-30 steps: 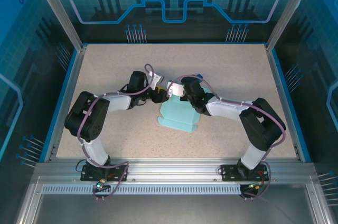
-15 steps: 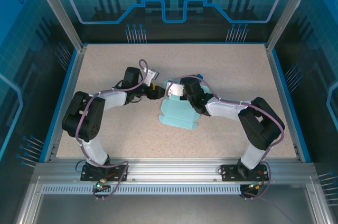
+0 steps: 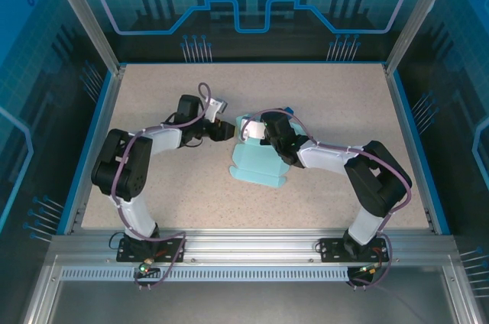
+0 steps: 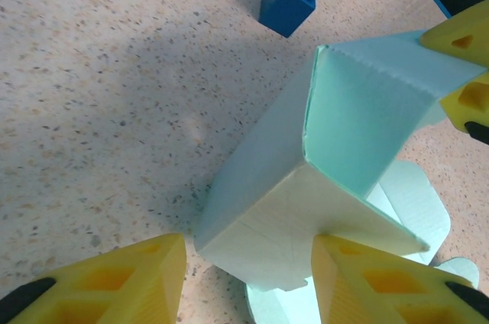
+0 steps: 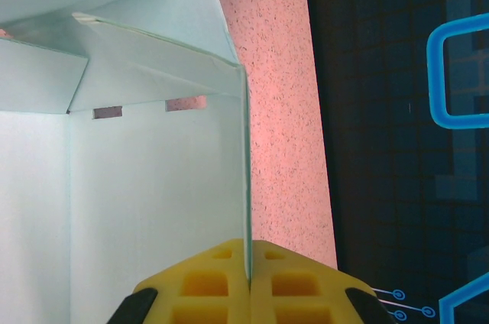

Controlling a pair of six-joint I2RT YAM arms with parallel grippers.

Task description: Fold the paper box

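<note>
The paper box (image 3: 256, 167) lies mid-table, partly erected. One wall is pinched upright by the right gripper (image 5: 248, 257). The left gripper (image 4: 248, 263) is poised, jaws apart, at the box's corner. By judgement, the adjoining wall is to be creased next.

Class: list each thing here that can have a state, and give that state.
box: partly folded, walls up, near flaps flat on the table.
left tool: open, holding nothing.
right tool: shut on a box wall.
brick: upright, apart from the box.
</note>
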